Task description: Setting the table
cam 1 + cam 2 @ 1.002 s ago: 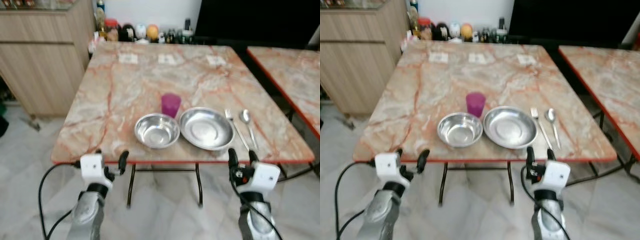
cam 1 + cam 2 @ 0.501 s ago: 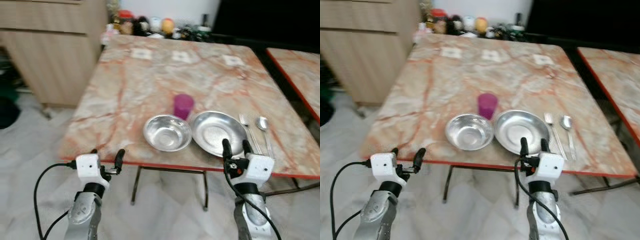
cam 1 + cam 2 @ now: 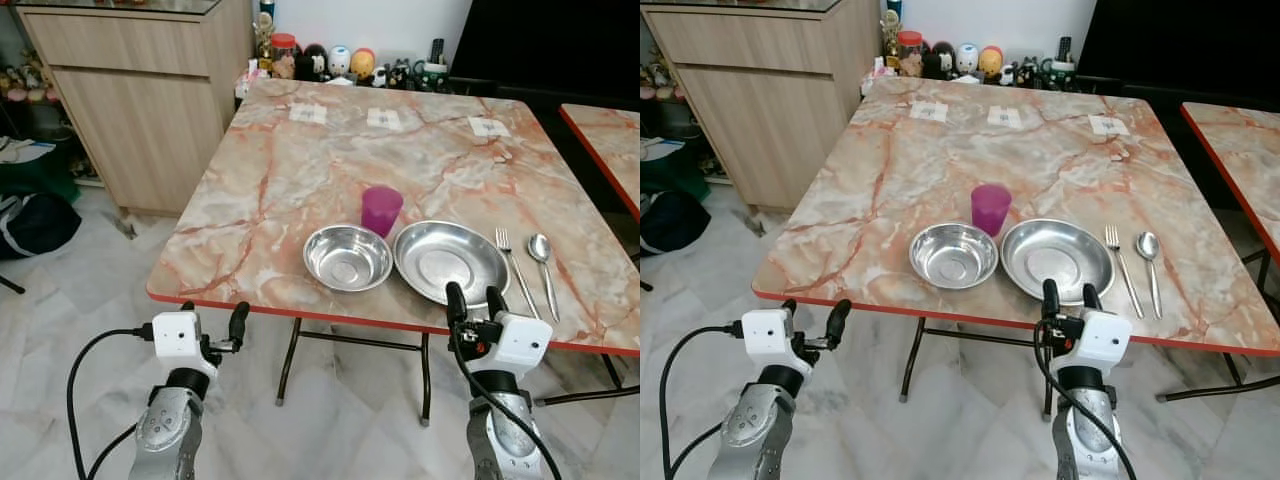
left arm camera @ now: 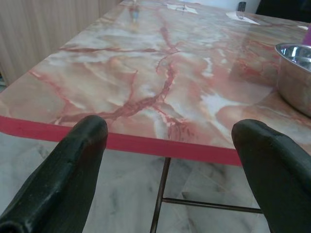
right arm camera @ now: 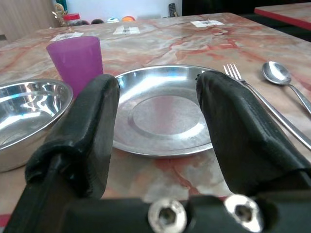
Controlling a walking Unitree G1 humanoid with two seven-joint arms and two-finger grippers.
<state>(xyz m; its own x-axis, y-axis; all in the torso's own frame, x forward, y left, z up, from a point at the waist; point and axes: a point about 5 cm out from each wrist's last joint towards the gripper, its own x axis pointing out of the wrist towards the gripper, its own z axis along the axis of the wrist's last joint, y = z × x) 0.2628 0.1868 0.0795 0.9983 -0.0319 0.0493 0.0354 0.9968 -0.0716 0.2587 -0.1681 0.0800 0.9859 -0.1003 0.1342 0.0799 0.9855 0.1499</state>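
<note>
Holding both sets of fingers apart with nothing between them: right gripper [image 3: 468, 302] hovering just off the near edge of the table [image 3: 300, 170], lined up with the steel plate [image 3: 450, 262], left gripper [image 3: 211, 320] hanging off the near left corner, pointing at bare marble

Moving outward from the right fingers [image 5: 87, 131]: facing the plate first, then the steel bowl [image 3: 347, 257] touching or nearly touching its left rim, the purple cup [image 3: 381, 210] just behind the gap between them, and the fork [image 3: 515, 271] and spoon [image 3: 543, 270] lying side by side on the plate's right

Looking pretty much laid out already, probably just adjusting left

Worrying mostly about the right arm, honestly: coming in low could be catching the red table edge, and nudging the plate could be shoving it into the bowl or tipping the cup, since everything's packed tight. Steel on polished marble probably sliding easily too

Checking the containers: bowl and plate both showing only bare shiny metal, cup's inside too hard to be judging from here
</note>
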